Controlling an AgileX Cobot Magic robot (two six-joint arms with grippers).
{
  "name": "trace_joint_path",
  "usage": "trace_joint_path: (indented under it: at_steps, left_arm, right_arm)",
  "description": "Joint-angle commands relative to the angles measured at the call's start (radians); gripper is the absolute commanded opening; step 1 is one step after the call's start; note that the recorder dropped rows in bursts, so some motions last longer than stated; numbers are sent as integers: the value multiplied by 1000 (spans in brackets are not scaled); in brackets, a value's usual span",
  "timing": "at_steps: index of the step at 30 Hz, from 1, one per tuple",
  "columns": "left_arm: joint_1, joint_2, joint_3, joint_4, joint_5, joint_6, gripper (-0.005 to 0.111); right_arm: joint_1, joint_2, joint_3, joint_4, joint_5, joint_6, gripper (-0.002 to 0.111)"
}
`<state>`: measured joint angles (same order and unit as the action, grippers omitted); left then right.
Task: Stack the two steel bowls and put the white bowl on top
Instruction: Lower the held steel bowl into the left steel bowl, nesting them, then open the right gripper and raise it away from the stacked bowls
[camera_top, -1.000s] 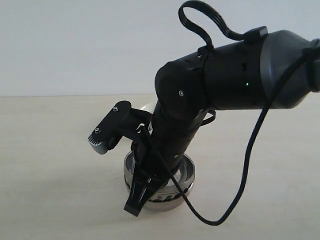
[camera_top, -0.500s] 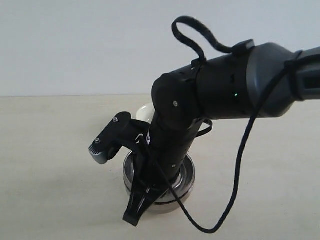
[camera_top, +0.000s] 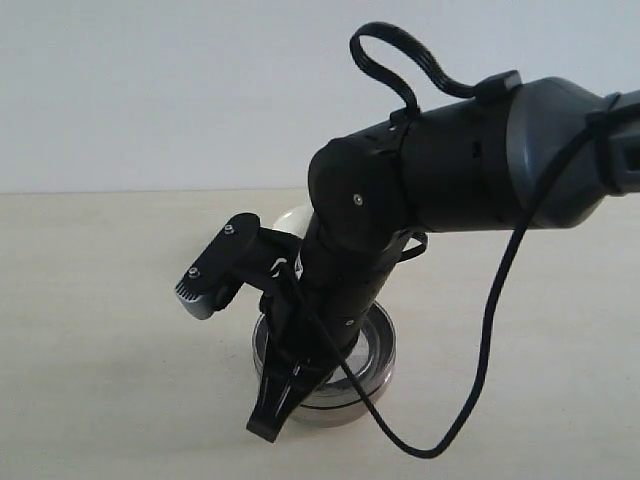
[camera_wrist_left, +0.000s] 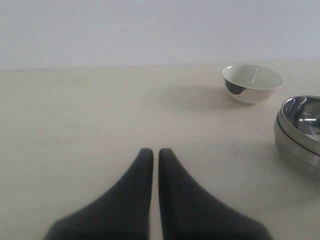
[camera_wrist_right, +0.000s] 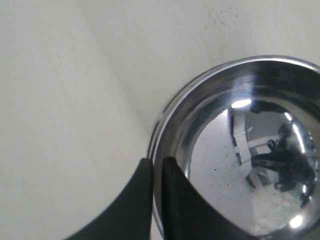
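The two steel bowls sit nested one in the other on the table; the left wrist view shows their double rim. My right gripper reaches down over them, shut on the upper steel bowl's rim, one finger inside and one outside. The white bowl stands upright on the table just beyond the stack, mostly hidden behind the arm in the exterior view. My left gripper is shut and empty, over bare table, well away from the bowls.
The pale tabletop stretches around the bowls. A black cable loops down from the right arm and back up to its gripper. A plain wall stands behind.
The right arm dipped slightly, then rose back and shifted a little to the right, and the steel bowl stack moved slightly right with it. The grip on the rim stays shut.
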<state>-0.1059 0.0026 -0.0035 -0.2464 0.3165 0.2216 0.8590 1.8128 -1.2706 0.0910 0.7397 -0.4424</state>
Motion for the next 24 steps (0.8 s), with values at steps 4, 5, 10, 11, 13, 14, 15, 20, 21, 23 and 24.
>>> trace_joint_path:
  at_steps: [4,5,10,11,13,14,15,20,21,23,24]
  left_arm:
    - [2,-3,4,1,-1,-6,4]
    - [2,-3,4,1,-1,-6,4]
    - [2,-3,4,1,-1,-6,4]
    - [2,-3,4,1,-1,-6,4]
    - [2,-3,4,1,-1,-6,4]
    - [2,-3,4,1,-1,-6,4]
    - [2,-3,4,1,-1,-6,4]
    - [2,-3,4,1,-1,-6,4]
    - [2,-3,4,1,-1,-6,4]
    - [2,-3,4,1,-1,-6,4]
    - [2,-3,4,1,-1,-6,4]
  right_arm:
    - [-2,-51,3,-41,-7,71,1]
    - [-3,-60,3,-53,-9,94,2]
    - [-4,-100,3,-177,3,259,26]
    - [-4,-109,3,-196,12,280,29]
    - [-4,-129,3,-219,29,306,34]
    - [-5,-136,3,-221,34,317,34]
    - [-11,-147,3,-230,34,322,34]
    - [-41,-186,3,-231,32,375,34]
    - [-54,-187,3,-231,34,384,34]
    - [-79,-191,3,-229,42,393,34]
    - [-96,-194,3,-229,42,404,34]
